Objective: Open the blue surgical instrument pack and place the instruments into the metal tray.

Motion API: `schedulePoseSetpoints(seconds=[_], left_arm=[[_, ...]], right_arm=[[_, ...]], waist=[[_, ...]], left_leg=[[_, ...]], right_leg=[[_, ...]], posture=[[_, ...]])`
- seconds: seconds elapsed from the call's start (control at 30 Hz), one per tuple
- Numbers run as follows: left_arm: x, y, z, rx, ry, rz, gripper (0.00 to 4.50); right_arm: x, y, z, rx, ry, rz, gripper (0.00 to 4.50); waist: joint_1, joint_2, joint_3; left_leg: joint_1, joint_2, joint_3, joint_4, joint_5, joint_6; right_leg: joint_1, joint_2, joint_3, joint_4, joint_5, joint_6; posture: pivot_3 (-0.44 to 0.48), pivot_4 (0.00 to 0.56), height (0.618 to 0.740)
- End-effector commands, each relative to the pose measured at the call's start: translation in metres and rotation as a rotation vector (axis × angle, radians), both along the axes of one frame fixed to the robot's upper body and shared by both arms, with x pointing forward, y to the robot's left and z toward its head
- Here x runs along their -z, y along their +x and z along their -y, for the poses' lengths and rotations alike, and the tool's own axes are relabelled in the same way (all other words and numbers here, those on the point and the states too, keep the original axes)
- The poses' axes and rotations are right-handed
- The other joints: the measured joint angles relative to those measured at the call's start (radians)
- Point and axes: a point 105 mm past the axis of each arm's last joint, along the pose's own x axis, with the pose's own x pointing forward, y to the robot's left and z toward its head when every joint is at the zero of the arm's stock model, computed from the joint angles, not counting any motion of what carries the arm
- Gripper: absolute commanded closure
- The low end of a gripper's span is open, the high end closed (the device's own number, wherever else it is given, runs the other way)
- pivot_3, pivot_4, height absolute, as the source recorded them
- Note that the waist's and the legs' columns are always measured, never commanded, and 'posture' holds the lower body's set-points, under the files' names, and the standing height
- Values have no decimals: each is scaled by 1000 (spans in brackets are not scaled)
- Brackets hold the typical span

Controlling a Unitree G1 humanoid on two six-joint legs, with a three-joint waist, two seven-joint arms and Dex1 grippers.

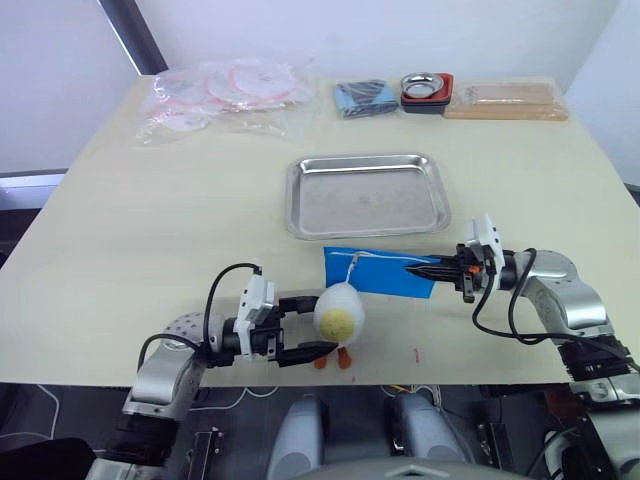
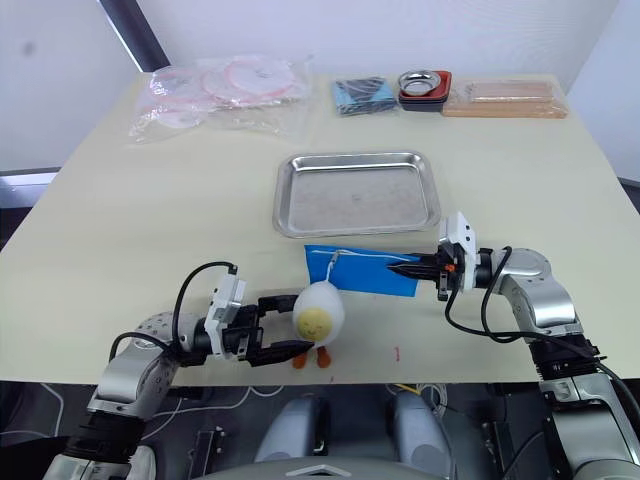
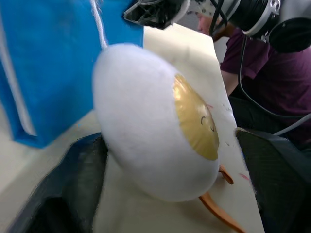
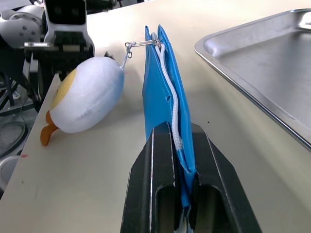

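Blue surgical instrument pack is held up on edge just in front of the metal tray, which holds no instruments yet. The right pincer is clamped on the pack's right edge, apparently to anchor it. The left pincer has its fingers spread around a white plush egg toy that hangs by a small chain from the zipper; pulling this charm would likely draw the zipper and open the pack.
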Motion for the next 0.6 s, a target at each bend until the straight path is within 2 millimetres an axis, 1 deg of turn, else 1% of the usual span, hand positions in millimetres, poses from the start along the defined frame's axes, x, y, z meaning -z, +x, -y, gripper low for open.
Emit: schedulePoseSetpoints(seconds=[0.03, 0.07, 0.1, 0.17, 0.2, 0.23, 0.27, 0.37, 0.47, 0.53, 0.6], left_arm=[[-10, 3, -4, -4, -25, 27, 2058], [-12, 4, -6, -1, -25, 28, 2411], [-14, 4, -8, 2, -25, 27, 3191], [-18, 5, -16, 1, -11, 32, 3778], [-19, 5, -19, -1, -4, 36, 3994], [-22, 6, -25, -11, 4, 40, 3994], [-24, 7, -30, -20, 14, 44, 4451], [-31, 9, -55, -75, 58, 49, 4483], [-34, 11, -69, -115, 75, 52, 4483], [-38, 19, -87, -190, 107, 75, 4483], [-40, 25, -100, -239, 132, 92, 4483]], right_arm=[[-13, 2, 3, 12, 17, 66, 4500], [-13, 2, 3, 11, 17, 66, 4500], [-13, 2, 3, 10, 17, 67, 4500], [-13, 2, 2, 7, 19, 68, 4500], [-13, 2, 2, 6, 19, 68, 4500], [-13, 2, 2, 4, 21, 71, 4500], [-13, 1, 2, 2, 22, 72, 4500], [-12, 1, 2, 6, 25, 80, 4500], [-12, 1, 3, 8, 26, 83, 4500], [-12, 1, 1, 6, 27, 90, 4500], [-12, 1, -1, 4, 30, 95, 4500]], waist=[[0, 0, 0], [0, 0, 0], [0, 0, 0], [0, 0, 0], [-1, 0, 0], [-1, 0, 0], [-1, 0, 0], [-3, 0, 0], [-3, 1, 0], [-3, 0, 1], [-3, 0, 1]], left_leg=[[0, 0, 0, 0, 0, 0], [0, 0, 0, 0, 0, 0], [0, 0, 0, 0, 0, 0], [0, 0, 0, 0, 0, 0], [0, 0, 0, 0, 0, 0], [0, 0, 0, 0, 0, 0], [0, 0, 0, 0, 0, 0], [0, 0, 0, 0, 0, 0], [0, 0, 0, 0, 0, 0], [0, 0, 0, 0, 0, 0], [0, 0, 0, 0, 0, 0]], right_leg=[[0, 0, 0, 0, 0, 0], [0, 0, 0, 0, 0, 0], [0, 0, 0, 0, 0, 0], [0, 0, 0, 0, 0, 0], [0, 0, 0, 0, 0, 0], [0, 0, 0, 0, 0, 0], [0, 0, 0, 0, 0, 0], [0, 0, 0, 0, 0, 0], [0, 0, 0, 0, 0, 0], [0, 0, 0, 0, 0, 0], [0, 0, 0, 0, 0, 0]], posture=[[0, 150, 740], [0, 150, 740], [0, 150, 740], [0, 150, 740], [0, 150, 740], [0, 150, 740], [0, 150, 740], [0, 150, 740], [0, 150, 740], [0, 150, 740], [0, 150, 740]])
